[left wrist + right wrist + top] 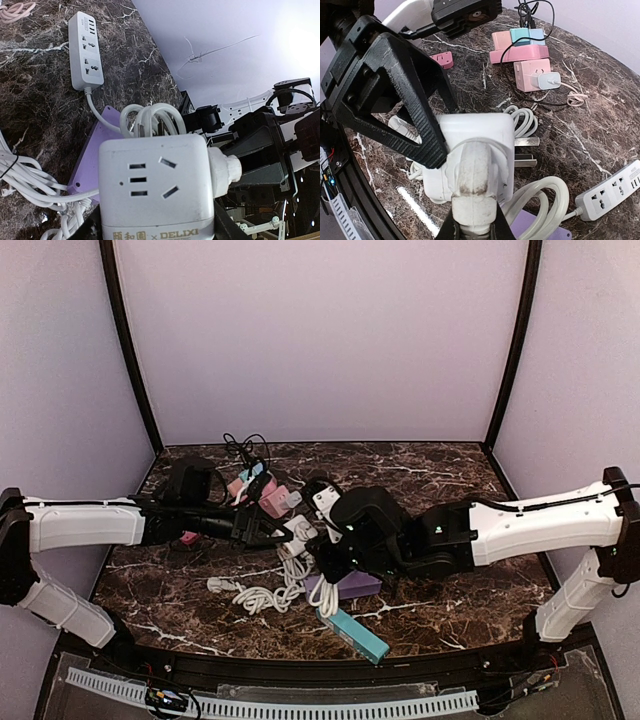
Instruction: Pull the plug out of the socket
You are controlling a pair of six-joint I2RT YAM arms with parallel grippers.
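Observation:
A white cube socket [155,185] is clamped between my left gripper's [155,227] black fingers [405,100], just above the table centre [298,530]. A white, slightly grimy plug [475,175] sits in the cube's side face; it also shows in the left wrist view [225,172]. My right gripper [475,231] is shut on the plug's neck, directly opposite the left gripper [272,527]. The plug looks fully seated, with no gap at the socket face. The cube's own metal prongs [525,149] stick out to the side. In the top view my right gripper [325,545] hides only part of the plug.
A coiled white cable [265,590] lies under the cube. A purple power strip [345,587] and a teal one [358,635] lie in front. A white power strip [610,192] lies to the right, and pink adaptors [520,50] with a black cable sit behind.

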